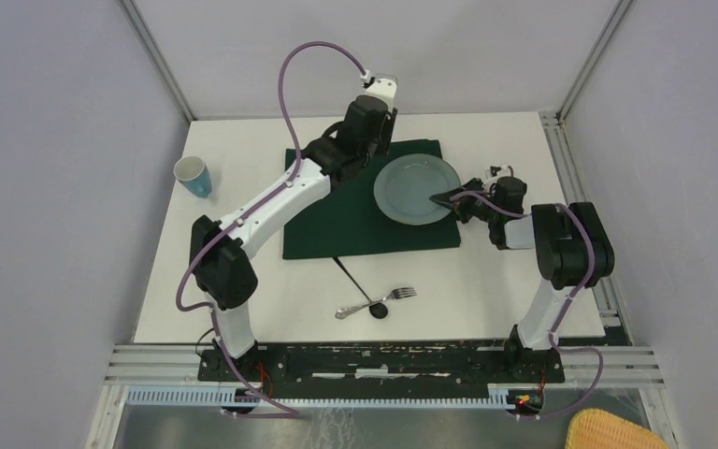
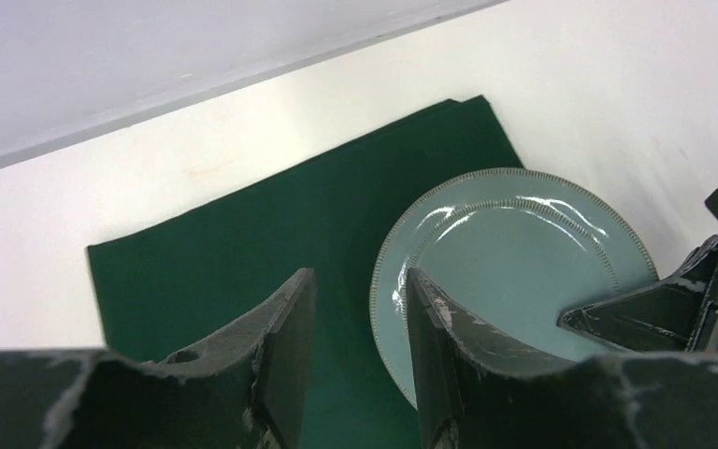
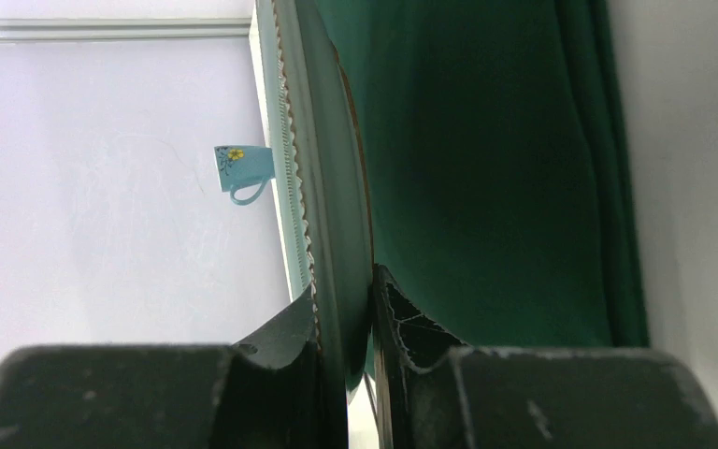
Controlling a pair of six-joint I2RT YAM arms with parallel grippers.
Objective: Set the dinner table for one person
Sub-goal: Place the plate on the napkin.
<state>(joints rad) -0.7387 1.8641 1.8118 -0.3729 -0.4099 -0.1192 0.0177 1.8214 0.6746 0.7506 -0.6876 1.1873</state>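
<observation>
The white dinner table [image 1: 486,281] stands between pale walls [image 1: 47,187]; the right gripper [image 3: 344,295] pinches the plate [image 1: 411,182] rim over the green cloth [image 1: 355,234]; the left gripper [image 2: 360,281] fingers are spread, empty.

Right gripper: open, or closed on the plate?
Shut on the plate: in the wrist view the right gripper pinches its rim from both sides.

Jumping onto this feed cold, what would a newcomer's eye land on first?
First, the right gripper pinching the rim of the pale blue-green plate, which sits over the right part of the dark green cloth in the middle of the table. Next, the left gripper hanging open above the cloth, just left of the plate. A blue cup stands alone near the table's left edge.
</observation>
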